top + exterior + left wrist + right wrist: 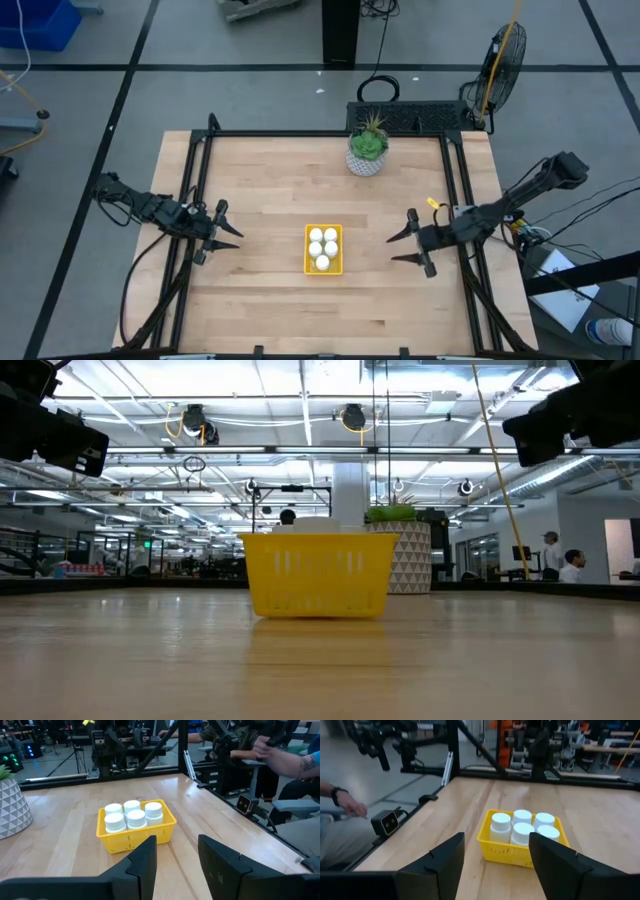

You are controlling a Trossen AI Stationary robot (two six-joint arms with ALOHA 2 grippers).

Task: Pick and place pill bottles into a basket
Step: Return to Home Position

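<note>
Light wood covers the worktop, and a big bright room lies behind it. The left gripper hangs over the left side, with its jaws partly open and holding nothing. The right gripper hangs over the right side, and its jaws are partly open and empty too. Both point in at the middle. Between them, well apart from each, sits the yellow basket. All five white pill bottles stand upright inside it, packed close together. Farther back and a bit to the right stands a white pot with a green plant. People stand far off in the room.
</note>
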